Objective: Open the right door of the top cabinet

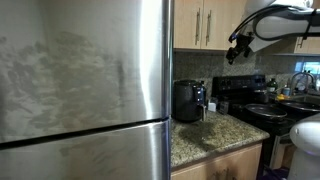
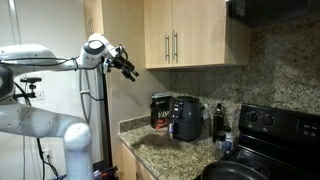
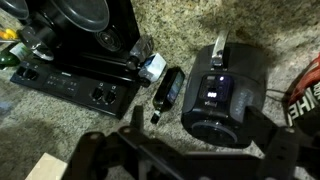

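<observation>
the right door [image 2: 200, 32] of the top cabinet [image 2: 238, 30] is shut, flush beside its twin door [image 2: 157, 35], high above the back edge of the bench [image 2: 170, 152]. the end effector [image 2: 130, 70] hangs in open air, well apart from the door, out past the bench's end. in the wrist view its fingers [image 3: 133, 140] stand spread with nothing between them, looking down on the air fryer [image 3: 220, 90] near the back edge. the door looks like a stiff, light wooden panel that should swing on hinges at its far side. the slim silver handle [image 2: 176, 46] along its inner edge is the place to hold. it is likely smooth and slippery, so pinch it mid-length and pull in an arc.
</observation>
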`<state>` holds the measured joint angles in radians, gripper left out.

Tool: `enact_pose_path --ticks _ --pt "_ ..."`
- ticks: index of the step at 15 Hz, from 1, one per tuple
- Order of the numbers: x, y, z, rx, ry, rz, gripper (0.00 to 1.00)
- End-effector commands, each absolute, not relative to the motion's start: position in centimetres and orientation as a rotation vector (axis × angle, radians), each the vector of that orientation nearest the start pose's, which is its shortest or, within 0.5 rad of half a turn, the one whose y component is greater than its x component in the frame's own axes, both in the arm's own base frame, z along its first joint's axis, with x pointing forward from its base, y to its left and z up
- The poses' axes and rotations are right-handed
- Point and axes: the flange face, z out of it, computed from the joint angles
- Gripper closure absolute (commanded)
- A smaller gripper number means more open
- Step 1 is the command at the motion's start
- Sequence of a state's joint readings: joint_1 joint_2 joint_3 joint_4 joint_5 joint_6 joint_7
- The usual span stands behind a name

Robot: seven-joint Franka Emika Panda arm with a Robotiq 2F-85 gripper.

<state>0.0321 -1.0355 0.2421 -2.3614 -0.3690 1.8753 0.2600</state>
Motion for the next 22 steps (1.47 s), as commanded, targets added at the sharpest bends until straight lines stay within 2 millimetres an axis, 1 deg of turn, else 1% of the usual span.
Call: enact_pose_path --ticks 1,2,3,4,5,6,7,8,9,10,11,12,13,15,16,17,18,19,20,21,22 --pt "23.7 2.8 75.8 -3.248 0.217 -1.428 0.00" --pt "23.3 1.0 78.0 -3.172 0.264 -1.499 0.00" --pt "22.6 -0.3 79.9 -3.085 0.282 -1.556 0.00" --pt "23.5 1.8 76.8 -3.174 0.253 -1.466 0.00" --pt "22.8 0.7 78.1 -3.143 0.263 -1.499 0.00" --pt "22.7 0.6 78.2 -3.141 0.261 -1.498 0.00" --pt "22.9 1.0 77.9 -3.149 0.253 -1.492 0.00" --pt "23.7 1.3 77.5 -3.181 0.213 -1.501 0.00" --pt "24.5 1.3 78.1 -3.198 0.144 -1.479 0.00" --pt "25.4 0.9 79.1 -3.174 0.127 -1.468 0.00" --pt "26.6 -0.1 80.6 -3.127 0.182 -1.496 0.00" --pt "27.4 -0.5 81.9 -3.093 0.215 -1.495 0.00" --pt "28.5 -1.5 83.6 -3.027 0.283 -1.500 0.00" --pt "29.4 -2.5 86.1 -2.916 0.399 -1.428 0.00" --pt "27.3 -1.5 83.6 -2.966 0.314 -1.485 0.00" --pt "28.1 -2.1 84.8 -2.931 0.344 -1.475 0.00" --pt "28.8 -2.4 85.4 -2.917 0.360 -1.469 0.00" --pt "29.3 -2.5 85.7 -2.913 0.370 -1.464 0.00" --pt "29.9 -2.3 85.2 -2.942 0.358 -1.458 0.00" --pt "31.0 -2.5 85.6 -2.944 0.345 -1.470 0.00" --pt "32.5 -2.9 86.6 -2.921 0.346 -1.485 0.00"
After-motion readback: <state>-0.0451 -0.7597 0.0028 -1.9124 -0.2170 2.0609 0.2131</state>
